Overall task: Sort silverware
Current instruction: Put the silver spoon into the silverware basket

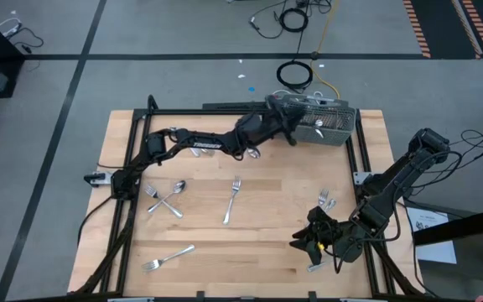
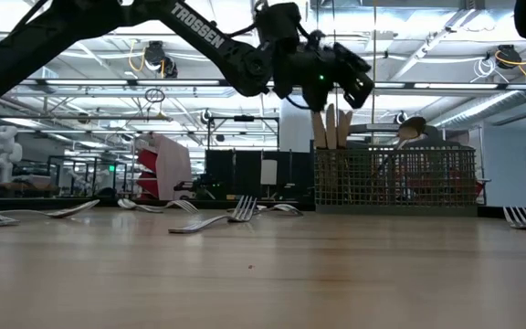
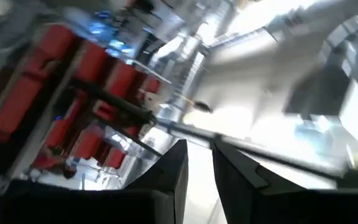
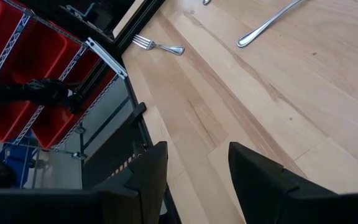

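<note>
The grey mesh caddy [image 1: 325,124] stands at the table's far right, with a few handles [image 2: 331,128] and a spoon [image 2: 411,128] upright in it. My left gripper [image 1: 294,130] hangs just above the caddy's left end [image 2: 359,87]; its fingers stand a little apart with nothing between them [image 3: 199,142]. Loose silverware lies flat on the wood: a crossed fork and spoon [image 1: 166,198], a fork [image 1: 232,201], a fork [image 1: 168,257] and forks [image 1: 326,200]. My right gripper [image 1: 306,243] waits open near the right front [image 4: 197,149], holding nothing.
A black frame rail [image 1: 225,110] runs along the table's far edge and down both sides. Another piece [image 1: 254,153] lies partly under my left arm. Bare wood lies in the middle front [image 1: 241,252]. Beyond the left edge are red bins [image 4: 23,74].
</note>
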### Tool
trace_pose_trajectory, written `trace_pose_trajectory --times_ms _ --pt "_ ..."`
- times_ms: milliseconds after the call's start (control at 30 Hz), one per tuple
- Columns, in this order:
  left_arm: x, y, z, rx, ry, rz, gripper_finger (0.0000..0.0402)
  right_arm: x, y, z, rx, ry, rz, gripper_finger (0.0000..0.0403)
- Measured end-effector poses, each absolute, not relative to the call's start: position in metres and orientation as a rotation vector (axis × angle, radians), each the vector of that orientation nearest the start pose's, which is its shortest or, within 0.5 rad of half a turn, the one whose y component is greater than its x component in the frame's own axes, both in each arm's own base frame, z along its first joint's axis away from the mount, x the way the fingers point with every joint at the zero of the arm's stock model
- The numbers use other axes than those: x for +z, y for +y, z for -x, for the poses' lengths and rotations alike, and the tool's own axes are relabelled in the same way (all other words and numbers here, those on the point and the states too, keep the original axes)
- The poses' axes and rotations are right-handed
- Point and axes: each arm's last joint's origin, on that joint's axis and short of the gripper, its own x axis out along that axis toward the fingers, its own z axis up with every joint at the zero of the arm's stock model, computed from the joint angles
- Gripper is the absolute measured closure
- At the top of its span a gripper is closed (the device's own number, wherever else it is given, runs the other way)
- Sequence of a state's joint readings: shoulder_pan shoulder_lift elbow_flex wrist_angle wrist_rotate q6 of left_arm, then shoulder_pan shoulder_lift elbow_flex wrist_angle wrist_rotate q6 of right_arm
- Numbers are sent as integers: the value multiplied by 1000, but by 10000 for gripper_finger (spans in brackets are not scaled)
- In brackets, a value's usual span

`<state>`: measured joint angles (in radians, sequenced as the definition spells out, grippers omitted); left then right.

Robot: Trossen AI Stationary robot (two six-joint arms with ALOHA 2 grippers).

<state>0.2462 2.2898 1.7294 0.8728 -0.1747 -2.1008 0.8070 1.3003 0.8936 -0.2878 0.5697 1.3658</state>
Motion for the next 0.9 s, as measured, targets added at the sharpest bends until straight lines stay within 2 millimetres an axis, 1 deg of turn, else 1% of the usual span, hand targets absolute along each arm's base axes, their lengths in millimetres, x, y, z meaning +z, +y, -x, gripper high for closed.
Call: trace_pose_trajectory --times_ms 100,167,267,400,500,600,667,733,800,900 --pt "262 132 -504 -138 -683 1886 319 257 184 -197 -162 582 -885 241" --pt "268 132 -501 -159 -751 1803 319 257 184 -197 -150 597 -888 241" --pt "279 129 -498 -211 -820 1703 319 257 185 -197 -141 610 -891 241" --pt "302 115 -499 -278 -866 1572 319 257 185 -197 -137 615 -891 241" --pt "322 104 -501 -288 -882 1398 319 257 185 -197 -137 615 -891 241" --pt "340 94 -502 -285 -866 1150 319 257 185 -197 -137 615 -893 241" --pt "351 90 -505 -302 -801 1004 319 257 185 -197 -135 612 -897 241" --pt "360 87 -511 -315 -667 852 319 258 186 -198 -127 603 -907 241" --pt "366 86 -519 -312 -473 719 319 259 186 -198 -120 597 -915 241" --pt "365 90 -527 -192 -158 563 319 259 188 -197 -114 599 -923 241"
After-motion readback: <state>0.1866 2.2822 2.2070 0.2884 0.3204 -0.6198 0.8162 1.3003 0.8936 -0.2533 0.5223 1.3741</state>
